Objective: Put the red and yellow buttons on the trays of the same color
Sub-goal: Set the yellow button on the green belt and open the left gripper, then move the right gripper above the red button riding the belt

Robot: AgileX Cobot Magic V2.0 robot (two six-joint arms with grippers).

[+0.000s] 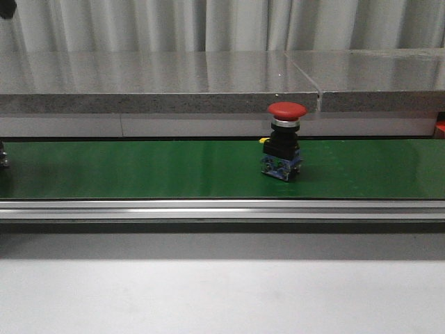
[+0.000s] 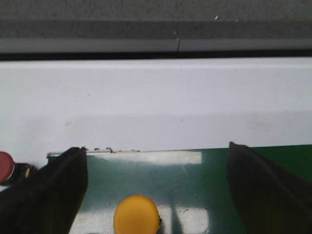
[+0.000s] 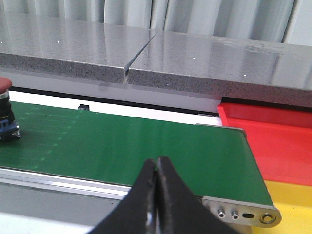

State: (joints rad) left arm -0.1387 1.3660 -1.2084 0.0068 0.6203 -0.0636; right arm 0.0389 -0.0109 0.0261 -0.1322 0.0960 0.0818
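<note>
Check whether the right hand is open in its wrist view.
No, the right hand is shut, its two dark fingers pressed together with nothing between them above the green belt.

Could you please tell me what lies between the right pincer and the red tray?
In the right wrist view, only bare green conveyor belt separates the right pincer from the red tray.
</note>
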